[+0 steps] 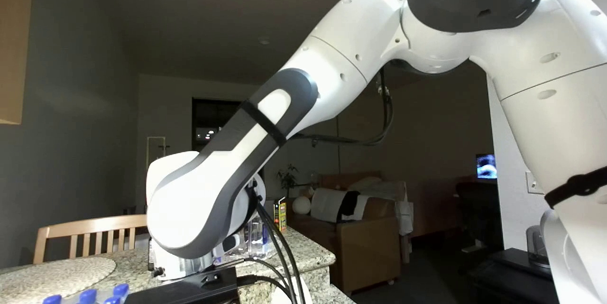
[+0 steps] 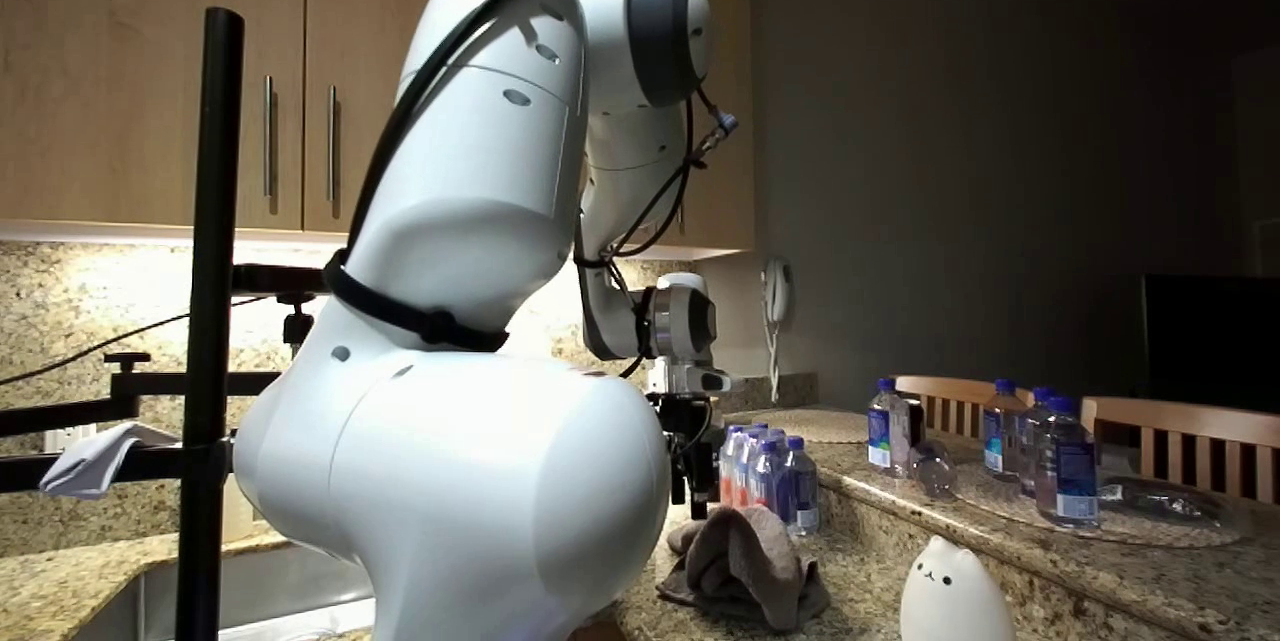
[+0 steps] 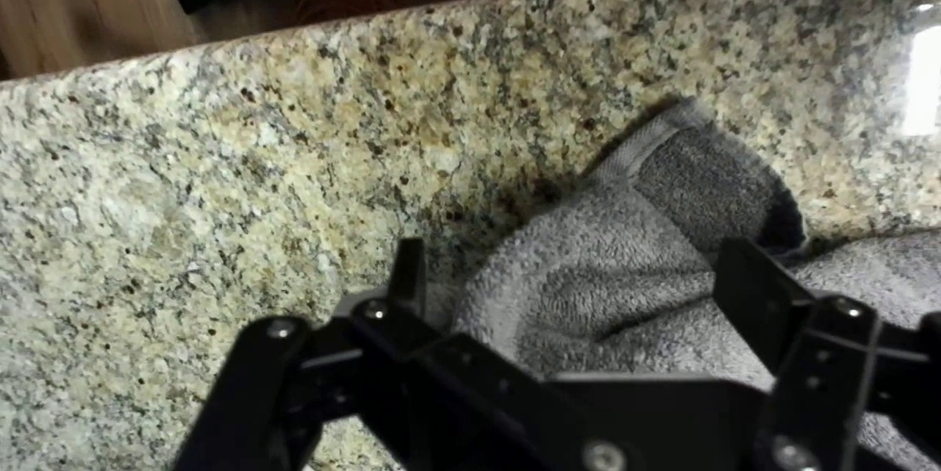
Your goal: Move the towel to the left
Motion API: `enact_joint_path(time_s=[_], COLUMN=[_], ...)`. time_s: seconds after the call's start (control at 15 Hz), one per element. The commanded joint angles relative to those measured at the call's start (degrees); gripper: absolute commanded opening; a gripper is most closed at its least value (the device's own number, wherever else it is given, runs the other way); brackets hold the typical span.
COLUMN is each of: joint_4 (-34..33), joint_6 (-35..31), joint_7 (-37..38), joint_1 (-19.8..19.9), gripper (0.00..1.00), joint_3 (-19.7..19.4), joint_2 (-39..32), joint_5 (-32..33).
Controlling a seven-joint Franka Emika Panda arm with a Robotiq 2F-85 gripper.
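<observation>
The grey towel (image 2: 745,561) lies crumpled on the granite counter in an exterior view, with a raised fold in its middle. In the wrist view the towel (image 3: 610,258) fills the lower right, with one corner folded over. My gripper (image 2: 690,503) points down at the towel's near-left part, its tips close to the top of the fold; whether they touch cannot be told. In the wrist view the gripper (image 3: 573,258) is open wide, with a towel fold between its fingers. The towel and fingertips are out of view in an exterior view that shows the arm's side.
Several blue-capped bottles (image 2: 765,476) stand just behind the towel. A white cat figure (image 2: 955,591) stands at the right. A raised granite ledge (image 2: 850,481) holds more bottles. A sink (image 2: 270,581) lies at the left. The counter's edge (image 3: 331,30) crosses the wrist view's top.
</observation>
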State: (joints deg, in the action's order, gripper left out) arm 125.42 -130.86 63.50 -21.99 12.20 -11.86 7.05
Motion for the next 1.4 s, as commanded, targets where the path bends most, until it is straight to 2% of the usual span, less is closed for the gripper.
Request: enact_joint_path(time_s=[0.0,0.33,0.67,1.0,1.33], joint_4=[5.3,6.2,3.6,-2.0,-8.8], joint_6=[-1.3,1.3,6.8,11.3,17.7], joint_7=[5.2,7.1,-1.2,-16.3,-30.5], joint_1=[-0.3,0.6,1.0,2.2,5.3], gripper=[1.00,1.00,1.00,1.00,1.00], joint_3=[1.3,3.6,5.2,4.2,2.4], joint_2=[7.1,13.9,17.4,17.5,16.2], joint_5=[-1.3,-1.4,-6.6,-12.3,-12.0])
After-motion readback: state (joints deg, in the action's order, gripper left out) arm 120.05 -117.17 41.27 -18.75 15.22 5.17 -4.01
